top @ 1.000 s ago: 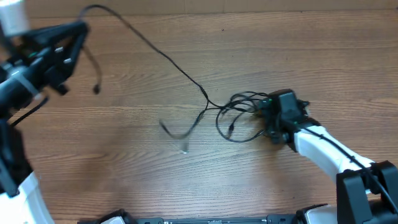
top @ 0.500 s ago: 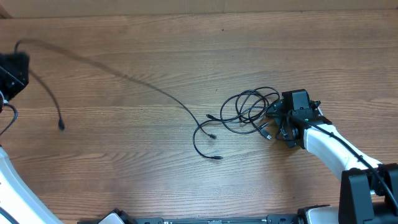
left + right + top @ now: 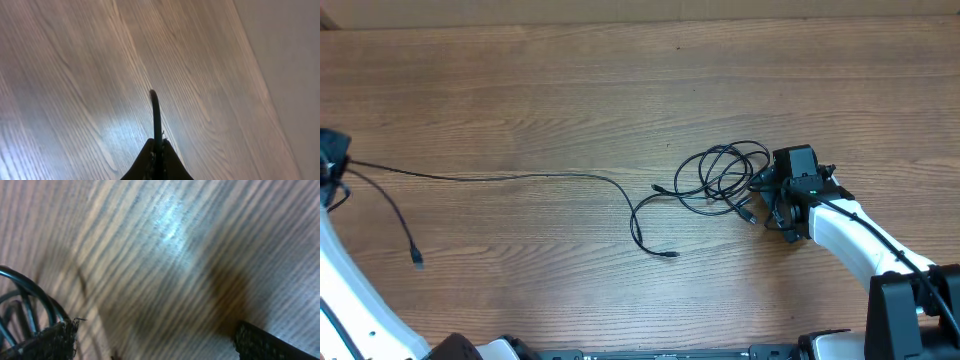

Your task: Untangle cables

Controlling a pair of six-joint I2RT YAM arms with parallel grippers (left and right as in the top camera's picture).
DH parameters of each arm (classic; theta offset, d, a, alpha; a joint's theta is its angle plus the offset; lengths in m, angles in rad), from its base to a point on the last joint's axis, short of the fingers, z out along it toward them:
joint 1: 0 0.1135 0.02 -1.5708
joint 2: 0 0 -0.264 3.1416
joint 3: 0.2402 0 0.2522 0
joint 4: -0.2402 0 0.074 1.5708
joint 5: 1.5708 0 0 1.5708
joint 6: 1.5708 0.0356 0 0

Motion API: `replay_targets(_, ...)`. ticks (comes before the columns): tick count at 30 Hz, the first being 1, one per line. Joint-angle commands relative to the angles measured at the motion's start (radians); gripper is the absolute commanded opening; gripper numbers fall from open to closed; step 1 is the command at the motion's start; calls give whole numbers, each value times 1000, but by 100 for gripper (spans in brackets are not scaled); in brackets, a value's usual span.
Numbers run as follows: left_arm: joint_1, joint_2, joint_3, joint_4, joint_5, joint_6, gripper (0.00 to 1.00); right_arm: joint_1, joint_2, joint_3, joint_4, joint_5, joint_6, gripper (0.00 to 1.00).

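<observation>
Black on wood: pinches long cable (image 3: 500, 177) tightly in left gripper (image 3: 157, 159) at the left edge of the table (image 3: 570, 90), stretching it away from coiled bundle (image 3: 722, 178) on the right. Rests right gripper (image 3: 770, 196) beside bundle, fingers (image 3: 47, 341) spread wide, gripping nothing, probably anchoring it.

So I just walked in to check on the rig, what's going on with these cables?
The two arms are untangling cables on a wooden table. The left gripper, at the table's left edge, is pinching one long black cable that runs across to a loose loop near the middle. The right gripper sits open against the tangled coil on the right. Whether the long cable is fully free of the coil is unclear.
</observation>
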Motion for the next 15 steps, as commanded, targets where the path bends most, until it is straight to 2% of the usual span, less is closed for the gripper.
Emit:
replay_targets(1, -121, 30, 6, -5, -29, -27, 4, -3, 13, -17, -35, -30, -1, 100)
replay_targets(3, -198, 50, 6, -10, -27, -32, 4, -3, 13, -17, -36, -30, -1, 100)
replay_targets(10, -438, 178, 6, -92, -10, -196, 4, -3, 13, -17, -36, -30, -1, 100)
replay_targets(15, -561, 318, 6, -109, 92, -185, 5, -3, 13, -17, -35, -30, -1, 100)
